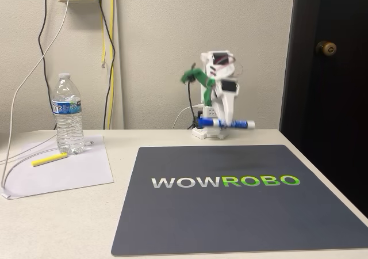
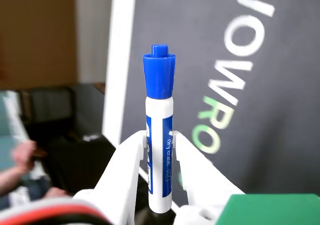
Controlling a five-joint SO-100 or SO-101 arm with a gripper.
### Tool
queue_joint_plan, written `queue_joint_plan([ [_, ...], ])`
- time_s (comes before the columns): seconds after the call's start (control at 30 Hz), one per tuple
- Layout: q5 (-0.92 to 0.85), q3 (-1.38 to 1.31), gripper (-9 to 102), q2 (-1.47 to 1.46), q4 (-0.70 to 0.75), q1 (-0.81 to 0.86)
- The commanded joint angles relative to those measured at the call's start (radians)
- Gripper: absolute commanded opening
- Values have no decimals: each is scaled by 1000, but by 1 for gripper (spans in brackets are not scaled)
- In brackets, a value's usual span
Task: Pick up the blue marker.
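Note:
The blue marker (image 2: 160, 135) has a blue cap and a white barrel with a blue label. In the wrist view it stands between my white fingers (image 2: 127, 165), and my gripper (image 2: 160, 142) is shut on its barrel. In the fixed view the marker (image 1: 227, 122) hangs level in the air above the far edge of the dark mat (image 1: 241, 201), held by my gripper (image 1: 224, 122) under the folded white arm at the back of the table.
A water bottle (image 1: 68, 114) and a thin yellow highlighter (image 1: 49, 159) rest on white paper (image 1: 63, 172) at the left in the fixed view. Cables hang down the wall. A dark door (image 1: 328, 69) stands at the right. A person's hand (image 2: 22, 157) shows at the wrist view's left.

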Motion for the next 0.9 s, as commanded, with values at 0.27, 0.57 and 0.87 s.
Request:
queue_joint_plan([
  [0.27, 107, 236, 5, 350, -311, 132],
  [0.57, 202, 252, 5, 472, -327, 91],
  [0.87, 273, 276, 5, 586, -374, -35],
])
